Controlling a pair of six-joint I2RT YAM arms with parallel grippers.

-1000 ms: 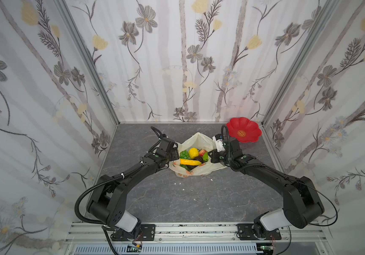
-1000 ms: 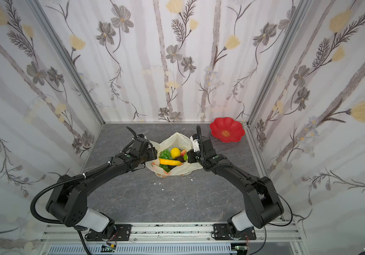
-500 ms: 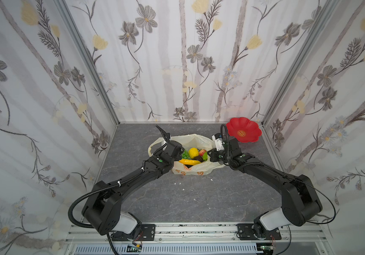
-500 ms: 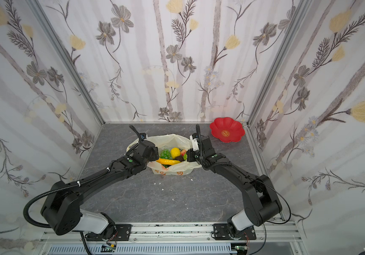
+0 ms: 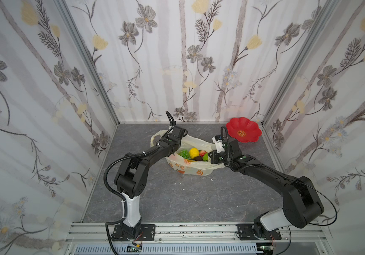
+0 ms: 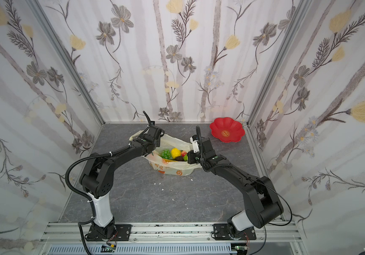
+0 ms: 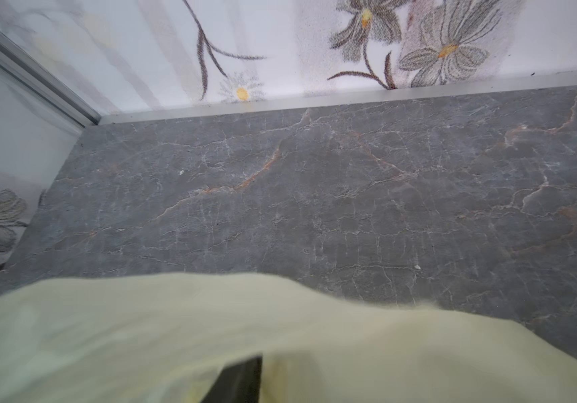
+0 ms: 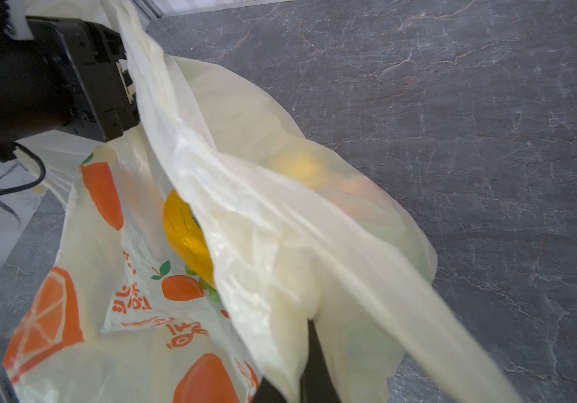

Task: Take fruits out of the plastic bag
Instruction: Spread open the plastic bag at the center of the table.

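**Bag stretched between two claws, fruits inside**

In both top views the plastic bag (image 5: 190, 169) (image 6: 170, 171) lies on the grey bench (image 5: 177, 198) (image 6: 155, 198) between the arms, towards the back, with its mouth pulled wide. The fruits (image 5: 193, 155) (image 6: 175, 155) sit inside it: a green grape bunch (image 5: 184, 153), a yellow lemon (image 5: 194, 152), a red strawberry (image 5: 203, 153), a dark brown piece (image 5: 198, 158) and a green citrus (image 5: 205, 157), all touching or just beside one another. The left claw (image 5: 180, 135) (image 6: 157, 134) is at the rim on the bag's far left side; the right claw (image 5: 210, 155) (image 6: 189, 157) is at the rim on its right side. A red plate (image 5: 243, 133) (image 6: 227, 133) rests in the back right corner, well apart from the bag.

In the left wrist view, pale yellow film of the plastic bag (image 7: 140, 331) is draped across the claw, and only one dark finger (image 7: 238, 380) shows through a gap. Bare bench (image 7: 315, 192) runs beyond to the wall.

In the right wrist view the plastic bag (image 8: 280, 244) runs as a taut band from the left claw (image 8: 119, 87) to the right claw (image 8: 294, 383). The right claw's dark fingers (image 8: 311, 363) are together, pinching the film. The left claw's tips are hidden by the film, but the band pulls straight from them, so it looks clamped on the rim. The lemon (image 8: 301, 167) shows dimly through the plastic.
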